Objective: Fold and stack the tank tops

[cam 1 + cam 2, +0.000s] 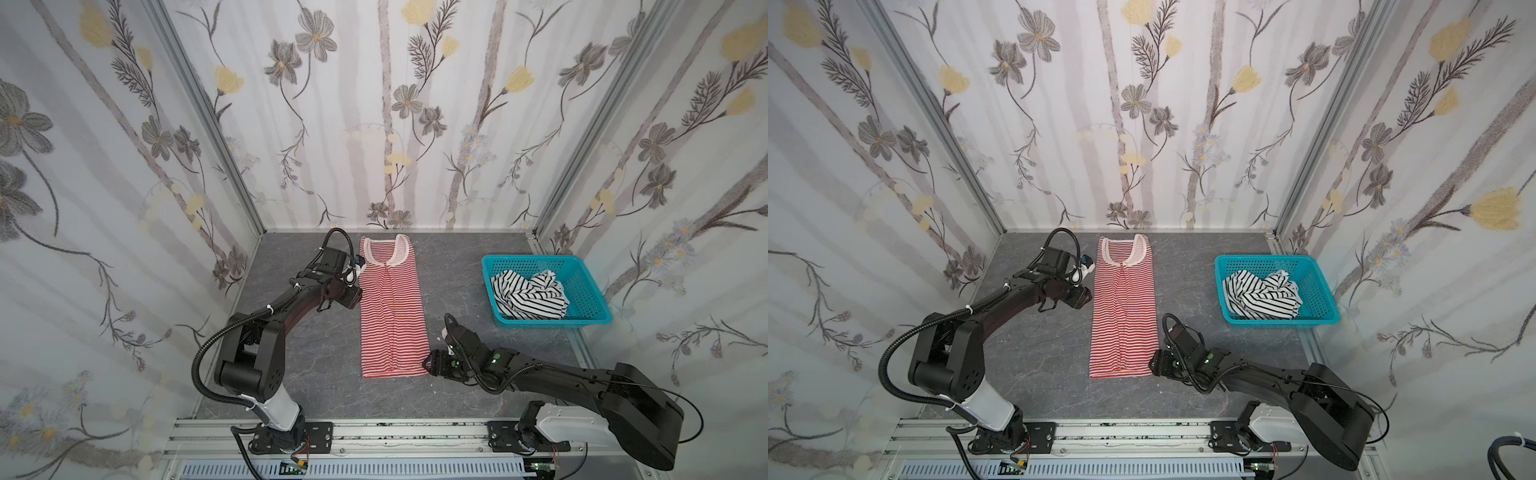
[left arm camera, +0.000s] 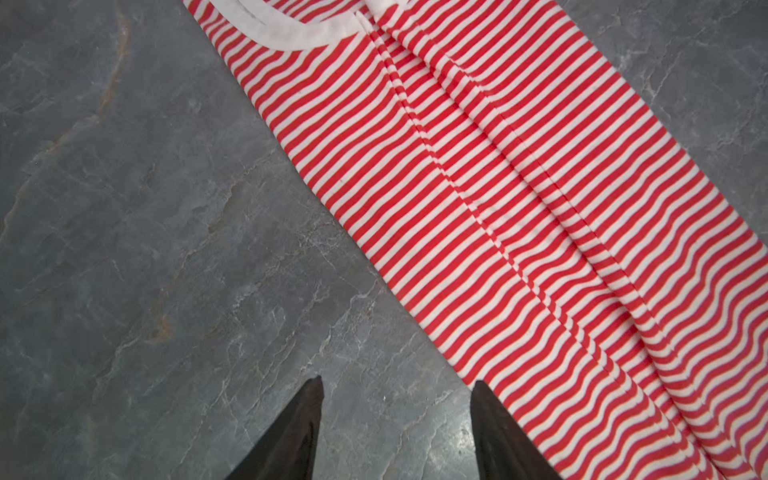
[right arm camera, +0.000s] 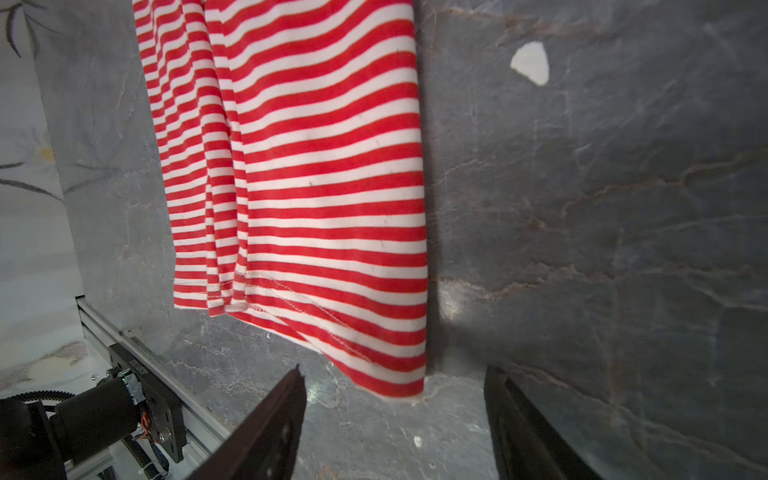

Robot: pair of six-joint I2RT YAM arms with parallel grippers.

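As you scan both top views, the red-and-white striped knit tank top (image 1: 392,316) (image 1: 1124,320) lies in the middle of the grey bench (image 1: 324,386). It is a narrow strip with its neckline toward the back edge, likely readied for a crosswise fold. The black-and-white striped knit top (image 1: 528,297) waits in the turquoise plastic mesh basket (image 1: 532,258). Left wrist view: left gripper (image 2: 397,380), fingers apart and empty, beside it. Right wrist view: right gripper (image 3: 392,370), fingers apart and empty, at its hem corner.

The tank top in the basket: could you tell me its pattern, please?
The tank top has black-and-white stripes, seen best in a top view.

Turquoise basket (image 1: 587,291) (mesh) on grey table (image 1: 328,395).
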